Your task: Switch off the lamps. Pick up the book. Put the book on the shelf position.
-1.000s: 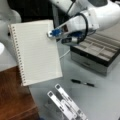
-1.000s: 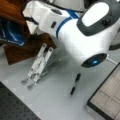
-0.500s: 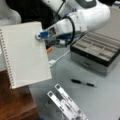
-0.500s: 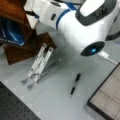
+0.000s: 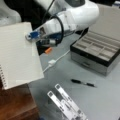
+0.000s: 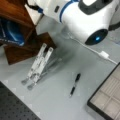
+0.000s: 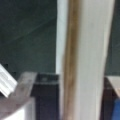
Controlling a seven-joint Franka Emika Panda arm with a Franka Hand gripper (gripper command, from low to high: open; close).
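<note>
Since a second ago the large white spiral-bound book (image 5: 18, 55) had swung over the reddish-brown wooden shelf block (image 5: 17, 105), pinched at its edge by the gripper (image 5: 31, 37), its coil partly cut off.

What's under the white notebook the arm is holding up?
Under the book, held by the pincer, the reddish-brown shelf position shows at a front view's bottom left. The rest of its top is covered.
</note>
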